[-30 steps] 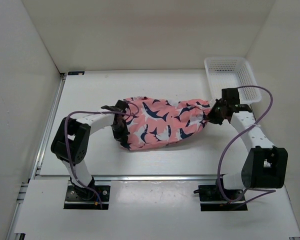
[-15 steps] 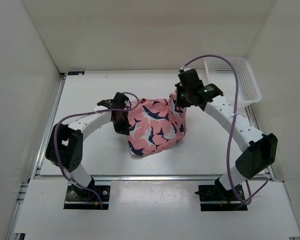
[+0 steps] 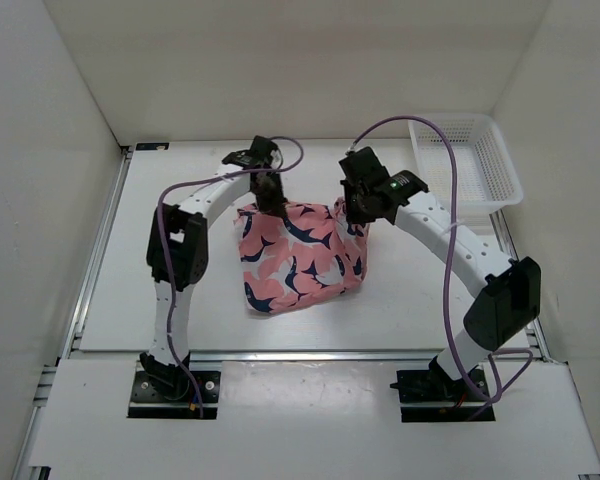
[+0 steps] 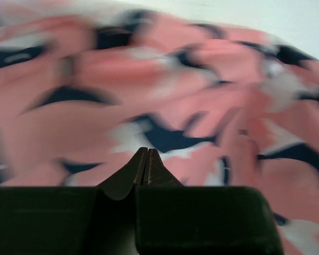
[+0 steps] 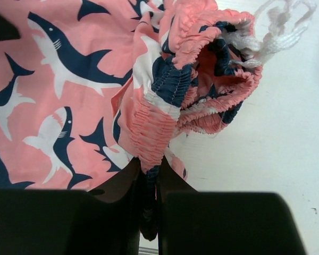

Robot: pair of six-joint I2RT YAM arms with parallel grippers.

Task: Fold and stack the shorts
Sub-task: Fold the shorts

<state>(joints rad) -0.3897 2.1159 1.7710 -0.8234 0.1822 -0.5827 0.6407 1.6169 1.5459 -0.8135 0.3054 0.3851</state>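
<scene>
White table [image 3: 400, 290]; arms [image 3: 195, 200] [image 3: 450, 235] at shorts [image 3: 300, 260]

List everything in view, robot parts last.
shorts: one pair, salmon pink with navy-and-white sharks, bunched at the middle of the table
basket: one, white, far right corner
table: one, white, under everything
cables: two, purple, one looping along each arm
left arm: white and black, near left
right arm: white and black, near right
left tool: black, shut and empty, above the shorts' far part
right tool: black, shut on the waistband
</scene>
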